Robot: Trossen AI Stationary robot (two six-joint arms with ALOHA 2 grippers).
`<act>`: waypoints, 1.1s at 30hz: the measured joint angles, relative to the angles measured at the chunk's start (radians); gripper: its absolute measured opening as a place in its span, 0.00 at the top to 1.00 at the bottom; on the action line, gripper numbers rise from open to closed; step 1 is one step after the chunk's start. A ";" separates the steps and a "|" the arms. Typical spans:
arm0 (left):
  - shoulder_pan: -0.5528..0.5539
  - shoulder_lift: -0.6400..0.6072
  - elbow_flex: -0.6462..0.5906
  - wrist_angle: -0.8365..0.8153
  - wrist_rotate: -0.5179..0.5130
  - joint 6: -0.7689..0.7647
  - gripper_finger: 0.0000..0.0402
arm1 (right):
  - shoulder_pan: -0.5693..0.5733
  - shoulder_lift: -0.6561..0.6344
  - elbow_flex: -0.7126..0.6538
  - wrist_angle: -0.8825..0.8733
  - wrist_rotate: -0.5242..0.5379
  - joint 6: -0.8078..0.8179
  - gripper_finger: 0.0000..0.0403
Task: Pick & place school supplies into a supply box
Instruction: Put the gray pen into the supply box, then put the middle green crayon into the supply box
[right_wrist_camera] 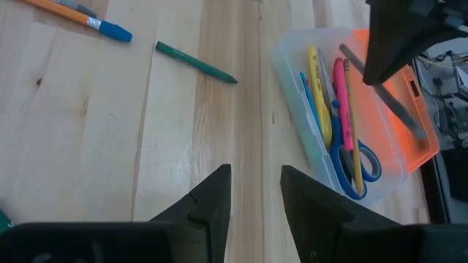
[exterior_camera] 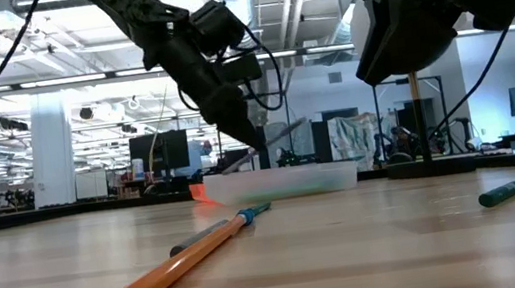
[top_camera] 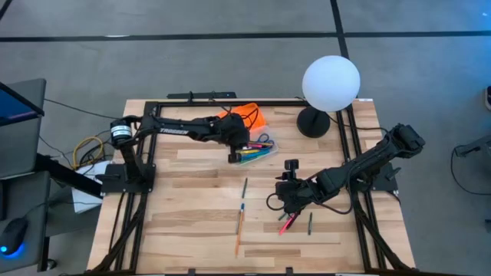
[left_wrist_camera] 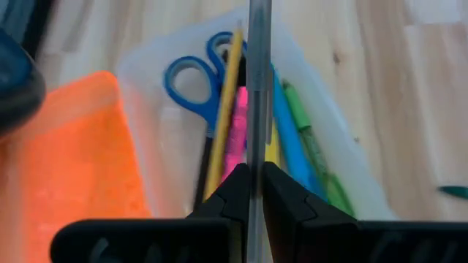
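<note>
The supply box (top_camera: 257,152), a clear case, lies at the table's far middle with its orange lid (top_camera: 247,118) open behind it. It holds blue-handled scissors (left_wrist_camera: 191,77) and yellow, pink, blue and green pens. My left gripper (left_wrist_camera: 254,179) hovers over the box, shut on a grey pen (left_wrist_camera: 257,66). My right gripper (right_wrist_camera: 256,186) hangs open over bare wood at the near right, with nothing between its fingers. A green pencil (top_camera: 245,188), an orange pencil (top_camera: 239,226), a pink marker (top_camera: 288,224) and a green pen (top_camera: 310,222) lie flat on the table. My left gripper pinches the grey pen's shaft (left_wrist_camera: 257,150) between its two fingers. The fingers slant down from the table's left side. The pen is lifted clear and juts out past the fingertips over the open box (exterior_camera: 288,182), slightly tilted (exterior_camera: 282,135).
A white globe lamp (top_camera: 331,83) on a dark foot stands at the far right corner. Black frame rails (top_camera: 354,153) run along the table's sides. Bare wood lies between the box and the loose pens.
</note>
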 joint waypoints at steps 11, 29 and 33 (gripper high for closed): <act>-0.001 -0.001 0.000 0.002 -0.060 0.058 0.79 | 0.000 0.000 0.000 0.002 -0.002 0.002 0.71; -0.096 -0.096 0.000 -0.308 0.030 -0.026 0.64 | 0.028 0.003 0.000 -0.063 -0.283 0.079 0.71; -0.170 -0.102 -0.002 -0.420 0.094 -0.052 0.63 | 0.066 0.003 -0.006 -0.014 -0.386 0.078 0.71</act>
